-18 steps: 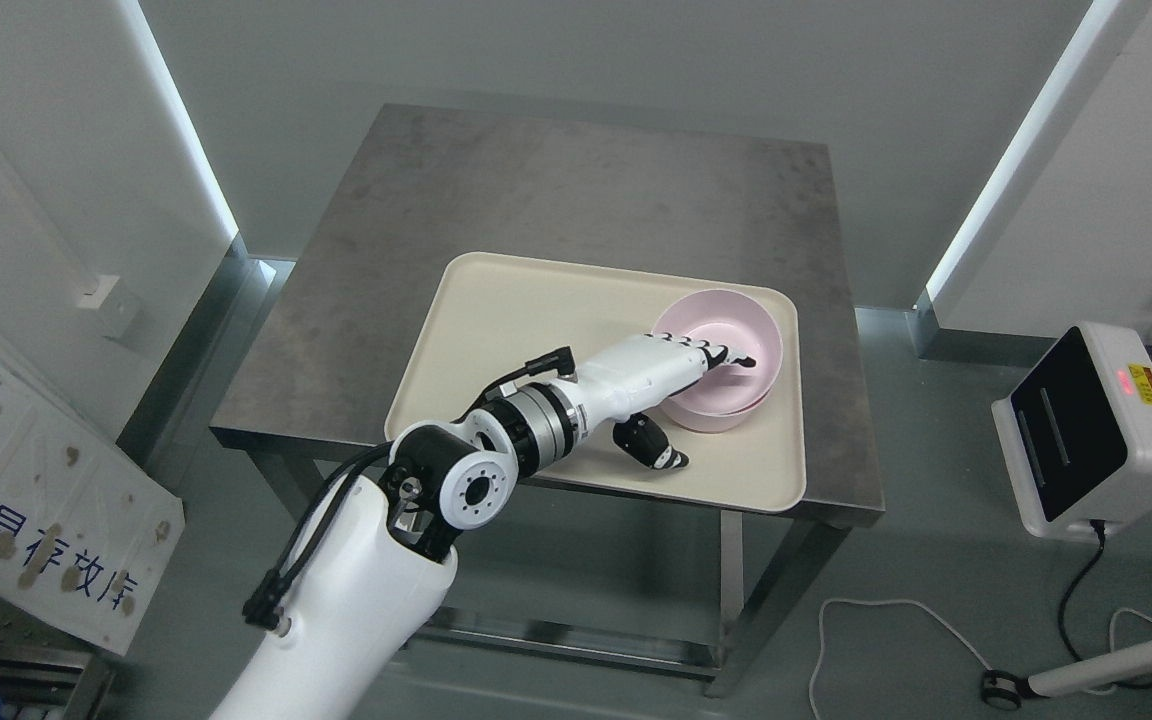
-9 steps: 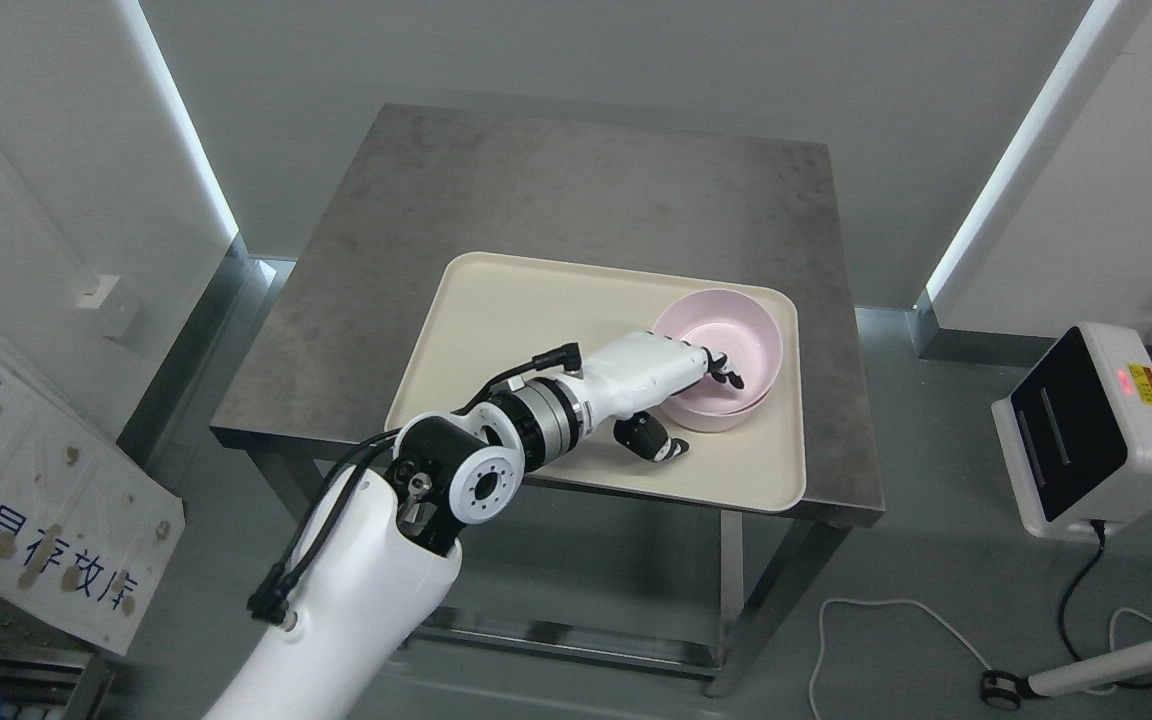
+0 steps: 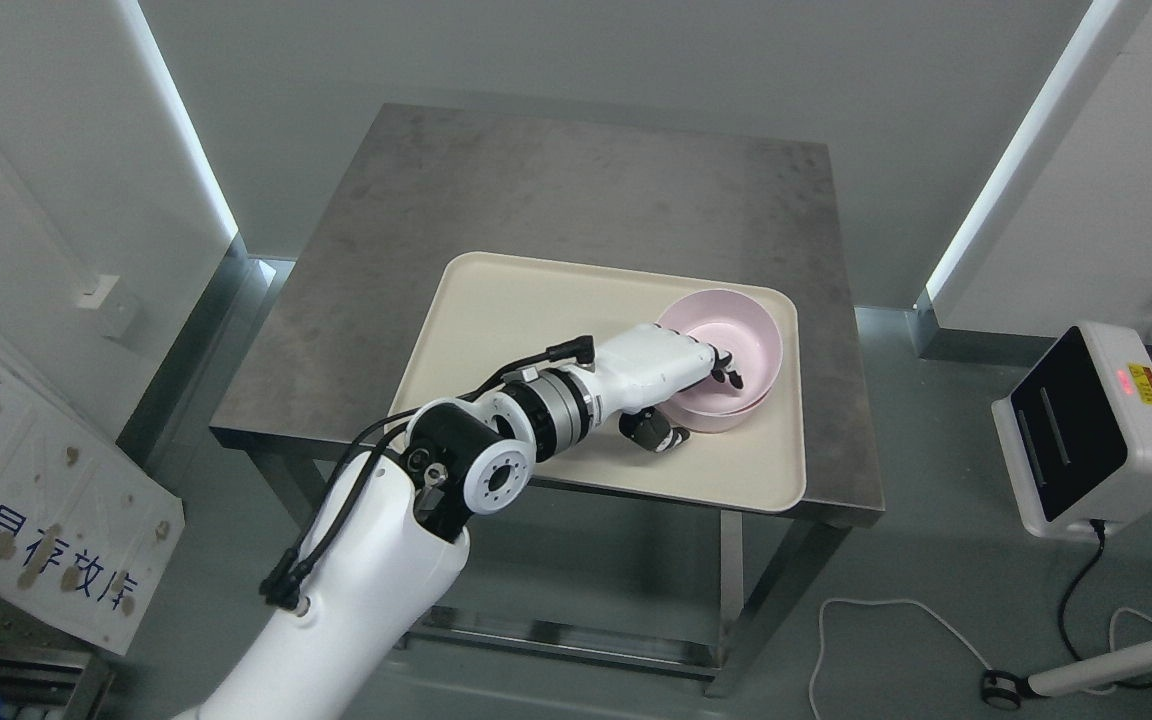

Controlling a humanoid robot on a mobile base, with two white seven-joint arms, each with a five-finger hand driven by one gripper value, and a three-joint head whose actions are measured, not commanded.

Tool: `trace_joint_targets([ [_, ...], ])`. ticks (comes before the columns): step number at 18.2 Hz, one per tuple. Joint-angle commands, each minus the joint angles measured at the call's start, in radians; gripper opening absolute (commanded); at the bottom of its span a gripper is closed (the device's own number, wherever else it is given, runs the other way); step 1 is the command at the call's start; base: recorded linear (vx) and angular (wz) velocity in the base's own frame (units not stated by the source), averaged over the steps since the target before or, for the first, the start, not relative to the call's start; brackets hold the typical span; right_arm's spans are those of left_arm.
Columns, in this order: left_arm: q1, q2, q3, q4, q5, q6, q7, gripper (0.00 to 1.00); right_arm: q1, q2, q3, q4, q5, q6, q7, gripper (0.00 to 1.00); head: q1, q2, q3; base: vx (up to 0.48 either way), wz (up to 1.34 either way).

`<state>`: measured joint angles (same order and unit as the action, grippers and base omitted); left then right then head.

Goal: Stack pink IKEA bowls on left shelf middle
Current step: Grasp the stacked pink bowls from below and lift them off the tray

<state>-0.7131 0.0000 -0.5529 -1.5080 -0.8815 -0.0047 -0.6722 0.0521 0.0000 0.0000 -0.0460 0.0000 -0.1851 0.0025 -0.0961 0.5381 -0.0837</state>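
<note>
Grasp step: left robot hand [image 3: 671,372] clamped on pink bowl [image 3: 731,355] near rim, fingers inside, thumb under. Next: lift off tray [image 3: 496,320], carry to shelf.

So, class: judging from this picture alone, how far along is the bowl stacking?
Early. Nothing is on a shelf yet. In hand: the left hand pinches the near rim of the pink bowls, fingers inside and thumb outside, still on the cream tray. Left: lift and carry to the shelf, which is out of view.
</note>
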Motion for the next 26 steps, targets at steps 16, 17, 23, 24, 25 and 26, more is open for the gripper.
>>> trace_joint_targets([
  [16, -0.002, 0.017, 0.065, 0.043, 0.003, -0.115, 0.008, 0.00, 0.000, -0.017, -0.009, 0.000, 0.008, 0.000, 0.001, 1.00, 0.0000, 0.000, 0.000, 0.000, 0.00],
  [17, -0.002, 0.017, 0.076, 0.043, 0.007, -0.118, 0.012, 0.00, 0.000, -0.017, -0.009, 0.000, 0.008, -0.002, 0.001, 1.00, 0.0000, 0.000, 0.000, 0.000, 0.00],
  [23, -0.003, 0.017, 0.203, 0.014, 0.116, -0.234, 0.026, 0.01, 0.000, -0.017, -0.009, 0.000, 0.008, 0.000, 0.001, 1.00, 0.0000, 0.000, 0.000, 0.000, 0.00],
  [24, -0.003, 0.017, 0.235, 0.006, 0.136, -0.271, 0.025, 0.01, 0.000, -0.017, -0.009, 0.000, 0.008, 0.000, 0.001, 1.00, 0.0000, 0.000, 0.000, 0.000, 0.00],
  [25, -0.003, 0.017, 0.267, 0.002, 0.154, -0.302, 0.023, 0.01, 0.000, -0.017, -0.009, 0.000, 0.008, 0.000, 0.001, 1.00, 0.0000, 0.000, 0.000, 0.000, 0.00],
  [26, -0.005, 0.017, 0.298, -0.001, 0.174, -0.332, 0.023, 0.01, 0.000, -0.017, -0.009, 0.000, 0.008, 0.000, 0.001, 1.00, 0.0000, 0.000, 0.000, 0.000, 0.00],
])
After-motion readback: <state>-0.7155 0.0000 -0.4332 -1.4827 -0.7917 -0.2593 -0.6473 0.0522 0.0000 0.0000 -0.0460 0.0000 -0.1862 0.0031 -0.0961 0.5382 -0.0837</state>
